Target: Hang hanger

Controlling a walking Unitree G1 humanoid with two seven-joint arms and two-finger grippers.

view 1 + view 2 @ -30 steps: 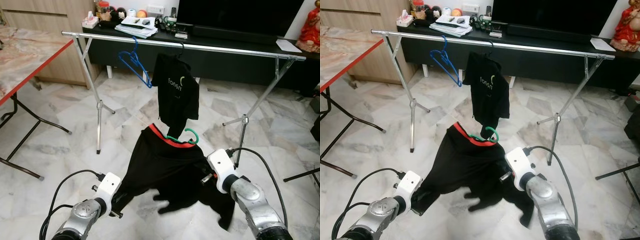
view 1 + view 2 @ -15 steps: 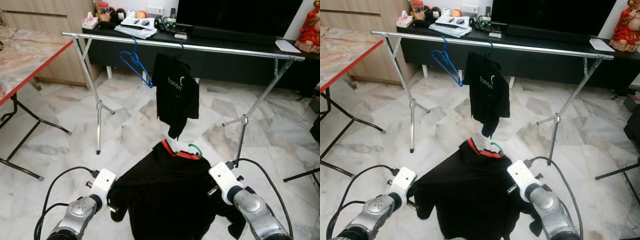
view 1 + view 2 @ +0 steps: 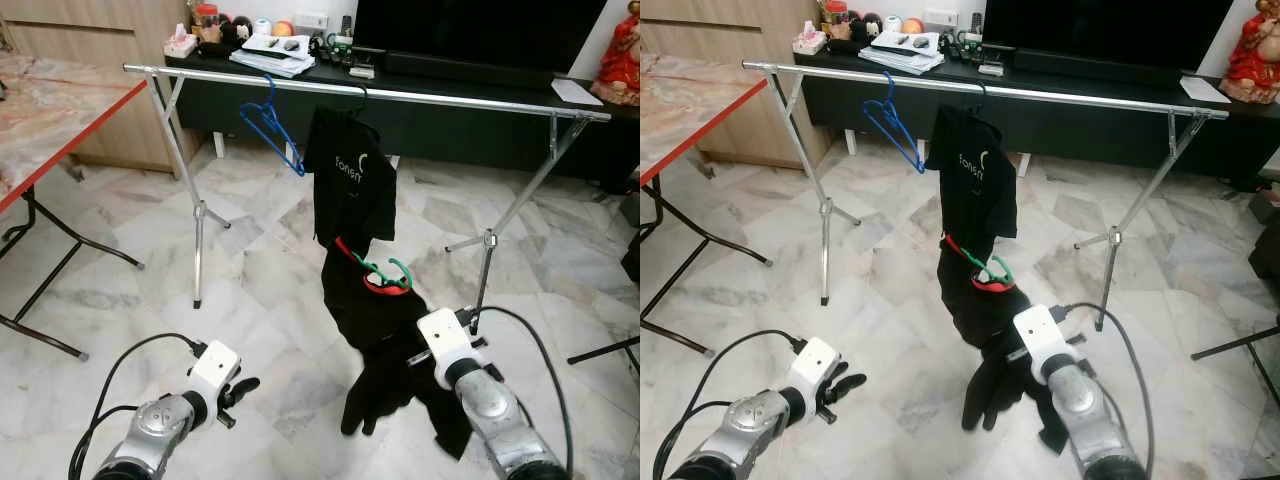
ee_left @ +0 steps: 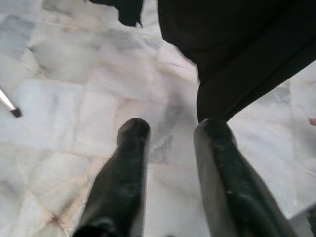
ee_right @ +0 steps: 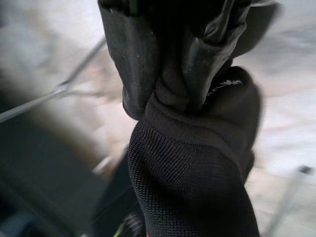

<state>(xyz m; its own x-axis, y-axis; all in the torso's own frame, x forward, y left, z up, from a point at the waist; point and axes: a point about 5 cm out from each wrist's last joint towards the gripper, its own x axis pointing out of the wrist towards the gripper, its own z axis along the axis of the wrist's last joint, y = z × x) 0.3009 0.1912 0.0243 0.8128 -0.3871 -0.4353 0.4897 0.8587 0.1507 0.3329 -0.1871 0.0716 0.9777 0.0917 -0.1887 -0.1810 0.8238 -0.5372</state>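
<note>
Half a second ago the black shirt was stretched wide between both arms; now the left claw has let go and the cloth hangs in a narrow bunch from the right side alone. The left claw sits low over the marble floor, its two fingers parted with nothing between them, a hem of the dark fabric just beyond their tips. The right claw is clamped on a fold of the black shirt, fingers pinched tight around the ribbed cloth. From that grip the garment droops, one sleeve end trailing down towards the floor. At its top, the red-trimmed collar carries the green hanger, tilted, with its hook free in the air below the rail, not yet hung. Beyond it stands the silver clothes rail, bearing an empty blue hanger and, beside that, a second black shirt with pale lettering. Behind the rail runs a dark tabletop crowded with small items. A red-edged folding table stands at the far left.
</note>
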